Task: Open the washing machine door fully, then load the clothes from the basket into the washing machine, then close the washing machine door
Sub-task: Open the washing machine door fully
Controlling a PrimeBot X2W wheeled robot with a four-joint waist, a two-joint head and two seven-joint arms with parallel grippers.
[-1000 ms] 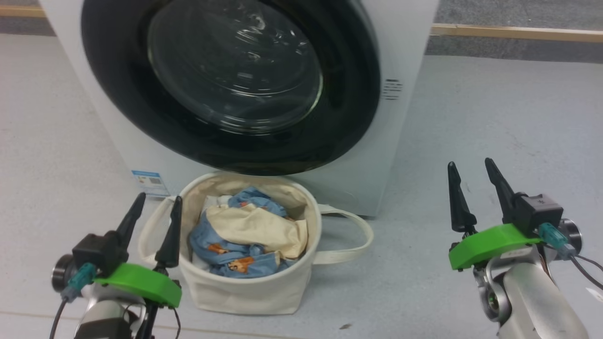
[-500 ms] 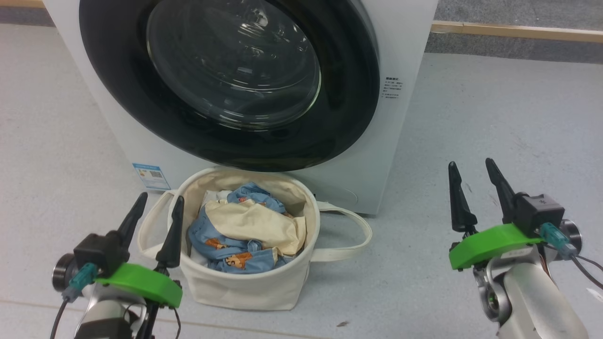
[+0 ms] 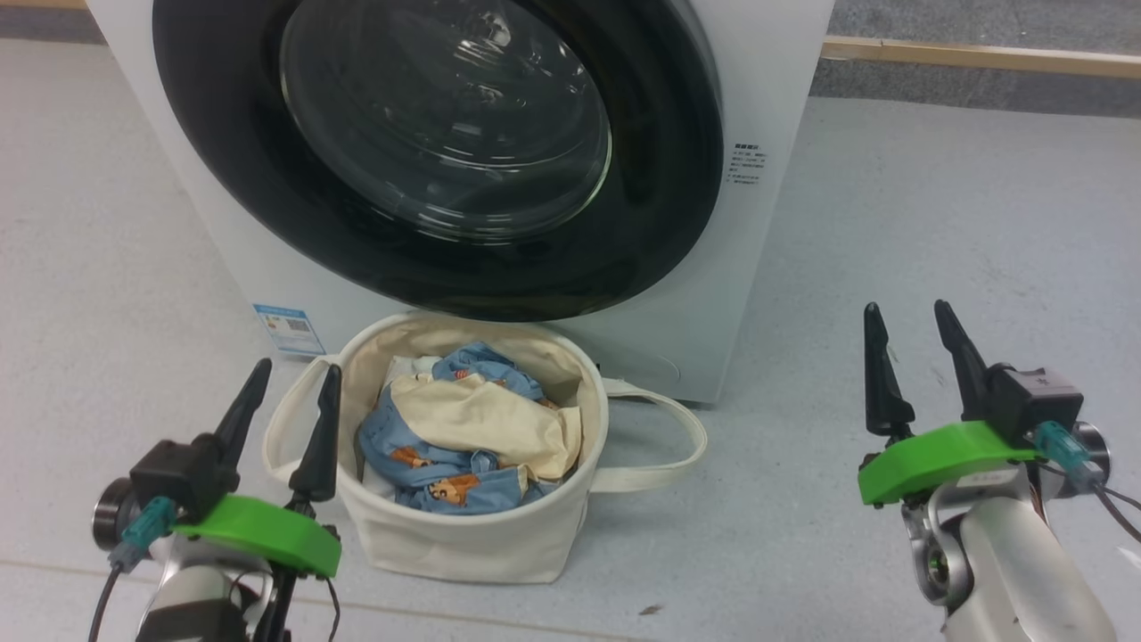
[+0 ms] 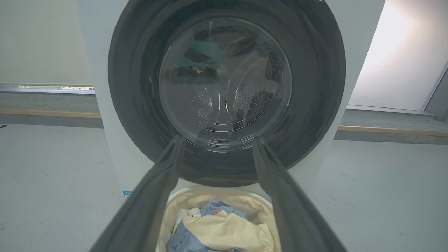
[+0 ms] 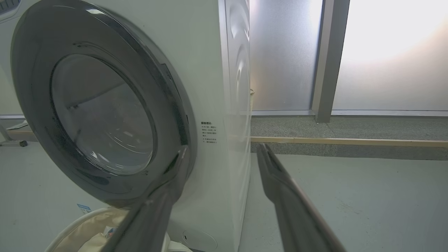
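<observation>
While left pincer (image 3: 299, 366) and right pincer (image 3: 907, 307) gape empty, basket (image 3: 463, 544) holds blue and cream clothes (image 3: 481, 419)

A pale grey floor (image 3: 936, 223), smooth and faintly speckled, is seen, and a small dark speck (image 3: 651, 611) is found on it near the bottom edge of the head view. Farther back, a light wooden strip (image 3: 980, 58) is laid across the floor and is bordered by a darker grey band (image 5: 350, 127) (coarser in texture). Beyond it, frosted glass panels (image 5: 283, 56) are divided by a grey post (image 5: 327, 59), and strong white light is let through them. A plain pale wall (image 4: 38, 42) is shown in the left wrist view.
</observation>
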